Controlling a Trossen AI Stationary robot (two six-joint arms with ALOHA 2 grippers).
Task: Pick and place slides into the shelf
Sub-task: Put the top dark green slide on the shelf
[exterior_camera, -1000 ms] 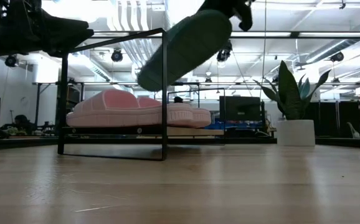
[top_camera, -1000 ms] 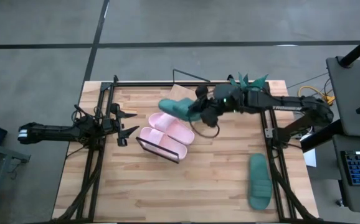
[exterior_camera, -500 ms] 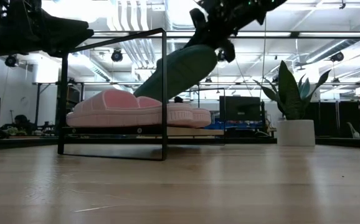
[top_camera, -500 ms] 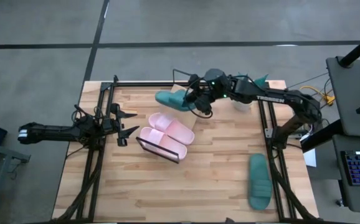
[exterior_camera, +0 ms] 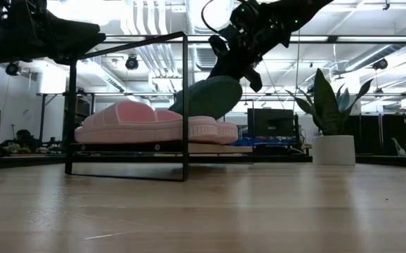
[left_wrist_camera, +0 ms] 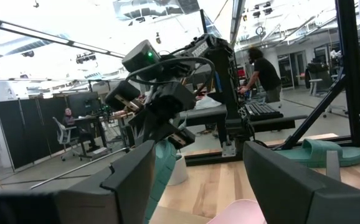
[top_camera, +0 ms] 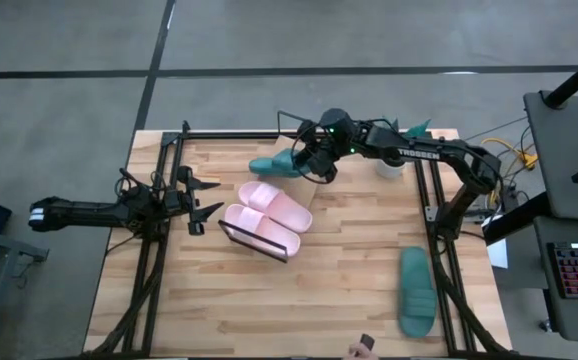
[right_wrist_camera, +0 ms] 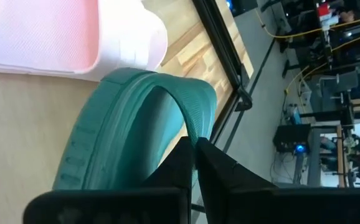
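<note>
A dark teal slide (top_camera: pixel 274 164) with a wide ribbed strap hung tilted over the far end of the shelf (top_camera: pixel 231 236), just beyond the two pale pink slides (top_camera: pixel 269 215) lying side by side on its board, while a second teal slide (top_camera: pixel 417 292) lay well apart on the counter (top_camera: pixel 339 290). The right gripper (top_camera: pixel 309 163) reached in from the far right with its arm stretched out, jaws pinched on the strap of the raised slide. The left gripper (top_camera: pixel 201 196) waited at the counter's left edge, jaws spread.
</note>
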